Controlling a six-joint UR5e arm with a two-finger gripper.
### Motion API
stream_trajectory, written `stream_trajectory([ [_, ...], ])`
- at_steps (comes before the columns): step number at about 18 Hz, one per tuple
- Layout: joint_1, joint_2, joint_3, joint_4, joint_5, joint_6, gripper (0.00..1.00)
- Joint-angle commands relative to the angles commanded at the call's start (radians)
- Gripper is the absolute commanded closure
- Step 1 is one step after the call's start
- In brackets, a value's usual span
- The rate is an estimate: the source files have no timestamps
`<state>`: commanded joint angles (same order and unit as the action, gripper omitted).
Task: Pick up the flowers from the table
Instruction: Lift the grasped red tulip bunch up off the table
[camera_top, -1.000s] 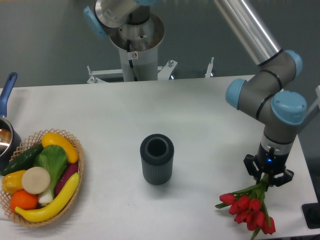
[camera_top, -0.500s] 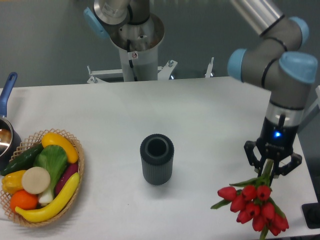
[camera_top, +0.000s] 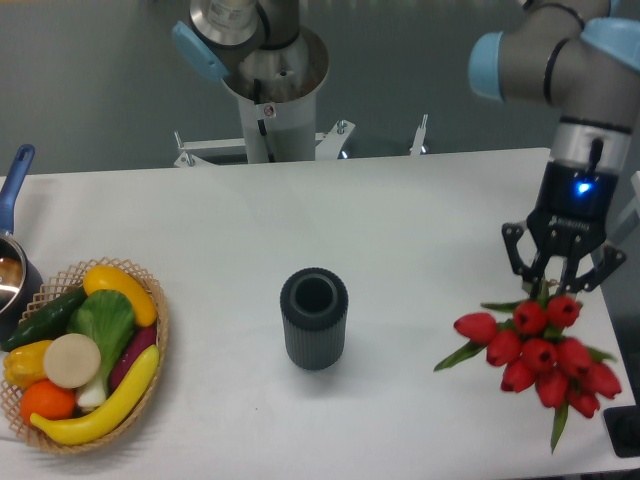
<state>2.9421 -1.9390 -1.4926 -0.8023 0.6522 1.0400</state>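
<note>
Lifted higher, flowers hide gripper fingertips.

We see a silver-grey arm with light blue caps at its joints. Its wrist is a dark cylinder with a small blue light, ending in a black hand of thin, claw-like fingers. A grey base column carries a small red-and-white sticker.

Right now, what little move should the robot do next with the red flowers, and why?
Probably keep lifting straight up a little. The gripper is shut on the flowers, which hang below it with the red buds down, well above the table. A bit more height would likely keep them clear. The dark vase stands well to the side.
</note>
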Motion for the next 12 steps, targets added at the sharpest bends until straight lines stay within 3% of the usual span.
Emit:
stream_trajectory([
  [12,0.002,0.002,0.0,0.0,-0.017,0.0,0.67],
])
